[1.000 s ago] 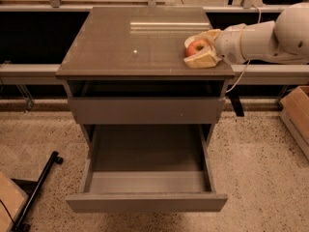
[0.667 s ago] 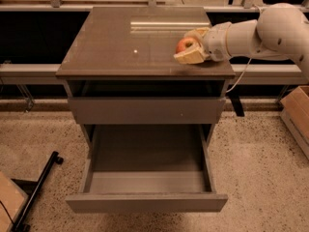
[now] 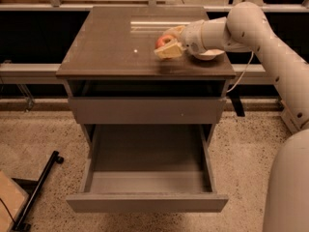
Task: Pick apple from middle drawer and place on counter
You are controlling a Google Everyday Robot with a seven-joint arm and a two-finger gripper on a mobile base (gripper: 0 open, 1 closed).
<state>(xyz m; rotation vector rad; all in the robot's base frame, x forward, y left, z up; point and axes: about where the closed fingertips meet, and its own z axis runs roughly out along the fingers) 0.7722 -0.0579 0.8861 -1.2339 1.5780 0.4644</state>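
My gripper (image 3: 167, 45) is over the right middle of the counter (image 3: 106, 42), reaching in from the right. It is opening around the apple (image 3: 164, 40), a small red apple that shows between the cream fingers (image 3: 170, 52). The apple is at or just above the counter's surface; I cannot tell whether it touches. The middle drawer (image 3: 147, 203) is pulled out wide below, and its grey tray shows nothing inside.
A cream-white bowl (image 3: 210, 56) sits on the counter's right edge, partly hidden behind my wrist. The drawer above (image 3: 145, 111) is closed. A black bar (image 3: 37, 190) and a cardboard box (image 3: 7, 203) lie on the floor at the left. My own body (image 3: 289, 187) fills the lower right.
My gripper has carried the apple leftward across the counter, from near the right edge toward the middle. The bowl now shows behind the wrist.
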